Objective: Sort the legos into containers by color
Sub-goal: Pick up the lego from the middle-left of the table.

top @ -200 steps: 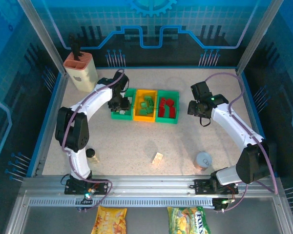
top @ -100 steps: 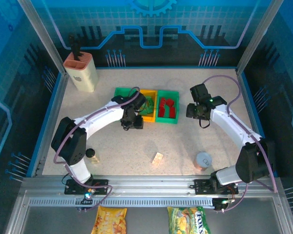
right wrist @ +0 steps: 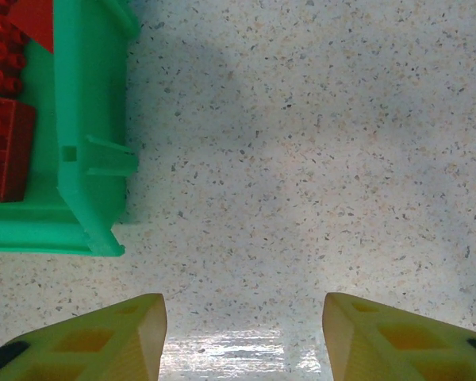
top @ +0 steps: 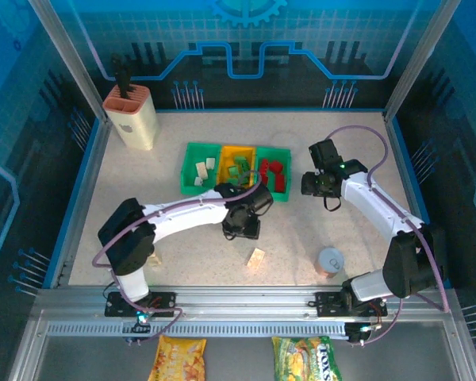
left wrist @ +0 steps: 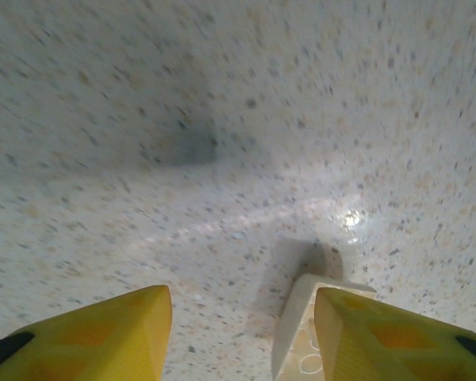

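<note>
The containers stand in a row: a green bin [top: 189, 163] holding cream legos, a yellow bin [top: 227, 178] holding green ones, and a green bin [top: 286, 168] holding red ones. One cream lego [top: 256, 256] lies alone on the table. My left gripper [top: 246, 232] is just behind it, open and empty. In the left wrist view the cream lego [left wrist: 301, 333] lies partly behind the right fingertip, with the gripper [left wrist: 239, 300] over bare table. My right gripper [top: 316, 182] is open and empty beside the red bin [right wrist: 87, 159]; red legos [right wrist: 4, 147] show inside, and the gripper [right wrist: 244, 305] holds nothing.
A beige knife block [top: 131, 117] stands at the back left. A grey can [top: 331, 260] sits near the right arm's base and a small dark bottle [top: 147, 249] near the left arm's base. Two snack bags [top: 181, 357] lie in front of the rail.
My left arm swung from the left bin across the bins' front toward the near middle, still moving toward the lone cream lego, and its jaws widened a little. The right gripper barely moved.
</note>
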Motion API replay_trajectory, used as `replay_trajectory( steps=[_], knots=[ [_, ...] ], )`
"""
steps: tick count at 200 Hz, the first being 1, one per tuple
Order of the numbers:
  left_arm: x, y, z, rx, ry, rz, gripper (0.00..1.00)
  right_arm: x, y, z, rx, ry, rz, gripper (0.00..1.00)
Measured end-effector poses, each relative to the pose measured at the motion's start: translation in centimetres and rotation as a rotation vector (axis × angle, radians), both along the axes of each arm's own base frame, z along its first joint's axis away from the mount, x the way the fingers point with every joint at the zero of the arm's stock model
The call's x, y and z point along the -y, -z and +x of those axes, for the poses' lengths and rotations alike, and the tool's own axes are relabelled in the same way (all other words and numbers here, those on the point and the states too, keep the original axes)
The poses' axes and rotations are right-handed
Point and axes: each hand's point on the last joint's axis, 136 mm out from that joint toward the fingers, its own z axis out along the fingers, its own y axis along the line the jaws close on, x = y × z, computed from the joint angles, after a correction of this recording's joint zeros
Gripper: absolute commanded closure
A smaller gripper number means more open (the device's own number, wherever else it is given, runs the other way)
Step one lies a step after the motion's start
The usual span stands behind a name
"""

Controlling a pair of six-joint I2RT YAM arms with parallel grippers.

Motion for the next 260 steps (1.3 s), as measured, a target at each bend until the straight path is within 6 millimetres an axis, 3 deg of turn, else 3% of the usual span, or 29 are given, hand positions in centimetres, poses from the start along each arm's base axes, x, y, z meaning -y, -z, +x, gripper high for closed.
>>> replay_trajectory(
  steps=[52,122,182,260],
  knots=[
    [2.0,2.7,-3.3,-0.048,0.058,0.059,0.37,0.2,0.3,-0.5,-0.01,-0.012,0.004,0.45],
    [2.9,4.0,-4.9,-0.073,0.091,0.084,0.35,0.4,0.3,-0.8,-0.009,-0.018,0.003,0.45],
    [3.0,5.0,-5.4,-0.101,0.089,0.095,0.41,0.5,0.4,-1.0,-0.011,-0.018,0.002,0.45],
    [3.5,5.6,-5.5,-0.115,0.088,0.083,0.59,0.6,0.1,-1.3,0.001,-0.017,0.005,0.45]
  ],
)
